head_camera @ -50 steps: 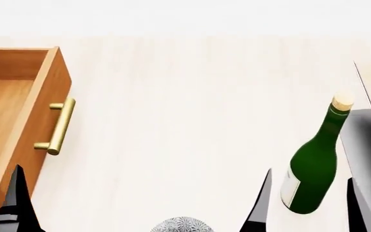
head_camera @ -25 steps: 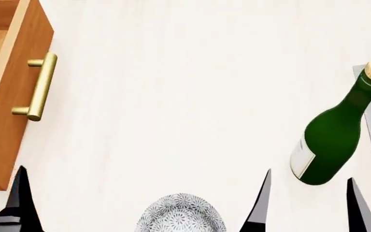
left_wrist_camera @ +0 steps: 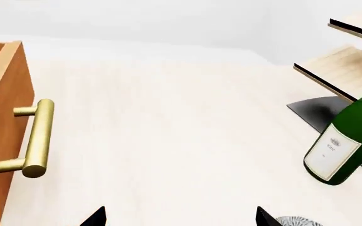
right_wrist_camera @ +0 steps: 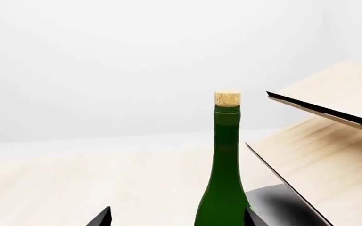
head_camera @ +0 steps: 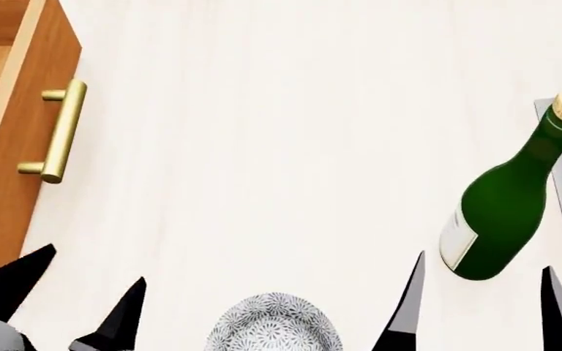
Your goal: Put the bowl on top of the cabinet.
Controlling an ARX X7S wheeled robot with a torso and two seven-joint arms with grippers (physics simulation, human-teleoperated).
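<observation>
- The bowl [head_camera: 273, 323], white with a fine grey speckle, sits on the pale table [head_camera: 261, 146] at the near edge of the head view, between the two grippers and touched by neither.
- In the left wrist view only a sliver of the bowl [left_wrist_camera: 299, 221] shows, just beside one dark fingertip.
- The left gripper [head_camera: 76, 292] hovers low at the near left, fingers spread apart with nothing between them; it is close to the front corner of the cabinet.
- The right gripper [head_camera: 484, 296] hangs at the near right, its two dark fingers wide apart and empty, with the base of the bottle just beyond the gap.
- The cabinet [head_camera: 8, 146], orange-brown wood, stands at the left edge; a brass bar handle [head_camera: 56, 131] runs along its front.
- A green bottle [head_camera: 506, 212] with a cork and a white label stands upright on the right side of the table, well apart from the bowl.
- Behind the bottle stands a pale wooden slanted rack [right_wrist_camera: 332, 141] on a dark base.
</observation>
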